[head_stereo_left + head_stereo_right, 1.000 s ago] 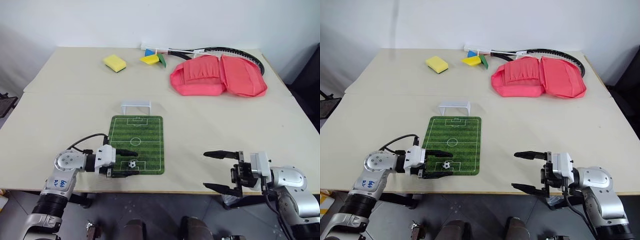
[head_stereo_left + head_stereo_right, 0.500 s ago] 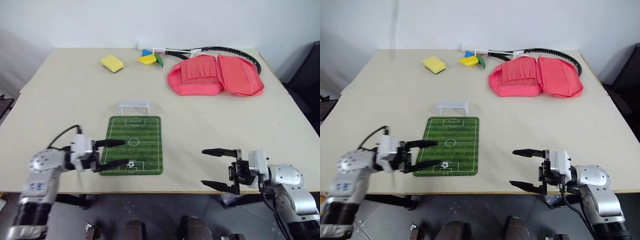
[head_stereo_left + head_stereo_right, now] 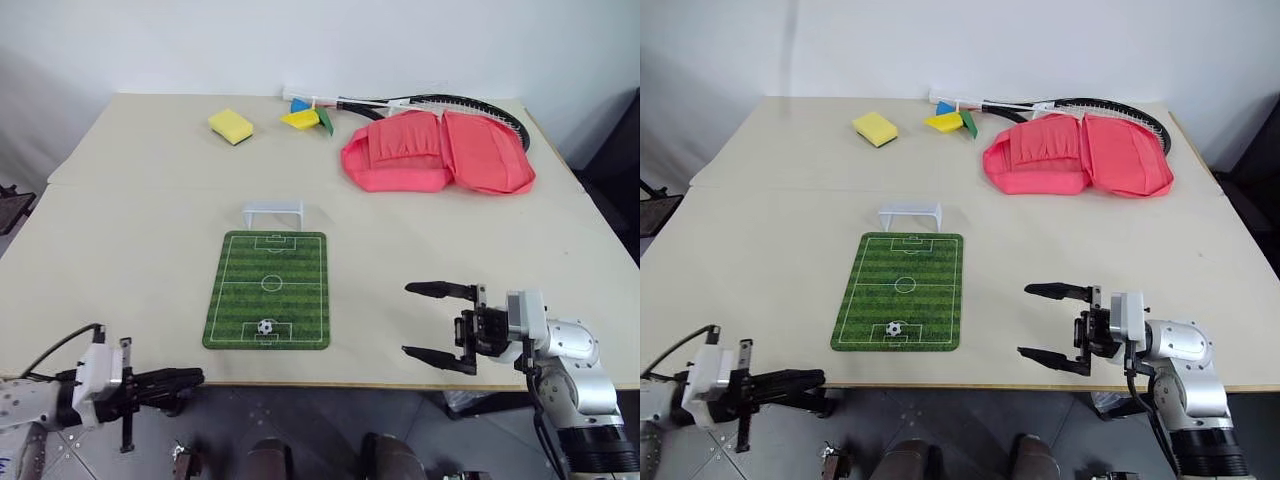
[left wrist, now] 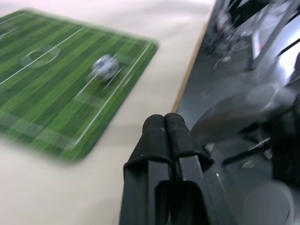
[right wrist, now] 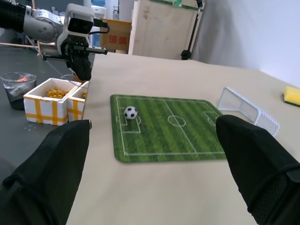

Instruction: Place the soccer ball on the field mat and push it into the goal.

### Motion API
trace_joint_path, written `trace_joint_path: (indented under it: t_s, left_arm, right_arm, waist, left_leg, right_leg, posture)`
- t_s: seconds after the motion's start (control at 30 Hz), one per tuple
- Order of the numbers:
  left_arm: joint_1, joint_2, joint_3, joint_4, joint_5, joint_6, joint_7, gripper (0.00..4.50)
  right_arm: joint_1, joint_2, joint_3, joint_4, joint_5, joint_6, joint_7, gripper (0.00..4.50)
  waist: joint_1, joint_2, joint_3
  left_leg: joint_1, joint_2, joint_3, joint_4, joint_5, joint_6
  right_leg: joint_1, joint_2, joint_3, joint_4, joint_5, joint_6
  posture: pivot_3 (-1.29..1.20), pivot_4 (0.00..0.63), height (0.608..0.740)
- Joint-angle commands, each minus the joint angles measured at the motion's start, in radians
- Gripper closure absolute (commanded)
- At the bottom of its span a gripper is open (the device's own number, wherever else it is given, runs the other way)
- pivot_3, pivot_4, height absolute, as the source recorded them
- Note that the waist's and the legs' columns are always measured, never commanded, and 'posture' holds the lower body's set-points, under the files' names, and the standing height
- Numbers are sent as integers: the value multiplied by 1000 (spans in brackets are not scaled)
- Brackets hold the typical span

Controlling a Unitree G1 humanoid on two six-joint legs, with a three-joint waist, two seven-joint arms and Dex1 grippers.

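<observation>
Beige counter (image 3: 150, 220) carries the field mat (image 3: 268, 290); I see the soccer ball (image 3: 265, 326) resting at its near end, opposite the goal (image 3: 273, 212). Left gripper (image 3: 185, 378) jaws pressed together off the counter's edge; right gripper (image 3: 435, 322) jaws spread, empty.

A pale room around a beige table

The table (image 3: 420, 240) stood against a plain white wall (image 3: 300, 45); below its near edge lay grey floor (image 3: 960, 420), with wooden panels (image 5: 164, 28) nearby.
</observation>
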Motion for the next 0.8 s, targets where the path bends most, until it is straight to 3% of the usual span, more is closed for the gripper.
trace_joint_path:
  t_s: [0.03,0.5,0.8]
  left_arm:
    - [-53,-44,-87,-46,30,18,56,4459]
    - [-299,-102,-242,132,143,25,108,4459]
    - [-542,-205,-200,394,223,-99,302,4459]
  right_arm:
    - [-15,22,0,51,0,-74,61,0]
    - [53,45,0,64,-21,-146,38,0]
    - [102,64,2,-41,-46,-127,-87,0]
  waist:
    - [0,0,0]
    - [-1,1,0]
    - [4,1,-1]
  left_leg:
    - [0,0,0,0,0,0]
    - [0,0,0,5,0,0]
    - [-1,0,0,10,-1,1]
  right_leg:
    - [0,0,0,0,0,0]
    - [0,0,1,3,0,0]
    - [1,0,1,5,0,1]
  posture:
    - [0,150,740]
    - [0,150,740]
    - [0,150,740]
